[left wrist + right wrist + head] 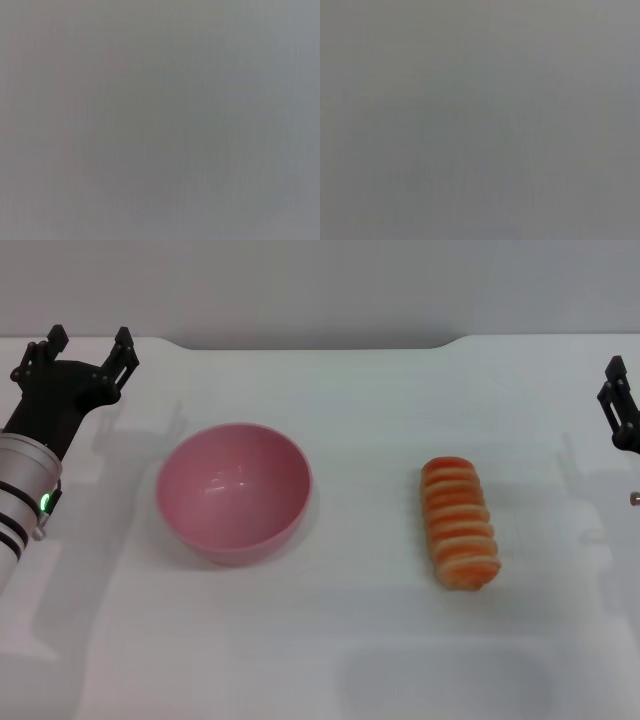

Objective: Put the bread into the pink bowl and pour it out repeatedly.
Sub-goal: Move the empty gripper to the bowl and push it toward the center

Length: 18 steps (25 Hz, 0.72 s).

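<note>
White tabletop (350,640) holds the bread (460,523) right of the empty pink bowl (234,492). Left gripper (88,344) waits spread; right gripper (620,400) also open. Grasp across the loaf's middle.

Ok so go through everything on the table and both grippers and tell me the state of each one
pink bowl: upright on the table, empty.
bread: lying on the table right of the bowl, apart from it, not held.
left gripper: open, holding nothing, at the far left, clear of the bowl.
right gripper: at the right edge, mostly out of view, touching nothing.
</note>
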Available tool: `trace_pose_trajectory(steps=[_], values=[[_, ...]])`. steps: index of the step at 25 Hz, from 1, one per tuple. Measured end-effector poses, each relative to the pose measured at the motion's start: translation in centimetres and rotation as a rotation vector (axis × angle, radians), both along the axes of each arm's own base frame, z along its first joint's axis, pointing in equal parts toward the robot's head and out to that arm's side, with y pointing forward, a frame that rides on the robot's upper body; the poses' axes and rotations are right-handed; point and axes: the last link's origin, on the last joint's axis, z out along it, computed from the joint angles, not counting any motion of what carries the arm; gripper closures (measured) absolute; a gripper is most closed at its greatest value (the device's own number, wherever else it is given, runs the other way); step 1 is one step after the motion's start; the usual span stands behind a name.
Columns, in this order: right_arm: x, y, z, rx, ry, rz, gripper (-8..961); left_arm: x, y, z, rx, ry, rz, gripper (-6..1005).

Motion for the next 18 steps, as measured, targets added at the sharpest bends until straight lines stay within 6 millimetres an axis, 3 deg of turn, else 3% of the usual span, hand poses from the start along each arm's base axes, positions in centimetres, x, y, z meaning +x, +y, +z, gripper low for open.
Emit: trace_pose_trajectory(steps=[14,18], values=[[0.0,0.3,-0.1,-0.012,0.0,-0.007,229,0.3,0.5,-0.3,-0.066,-0.053,0.048,195],[0.1,0.5,-0.1,-0.016,0.003,-0.018,231,1.3,0.2,0.0,-0.096,-0.079,0.064,194]])
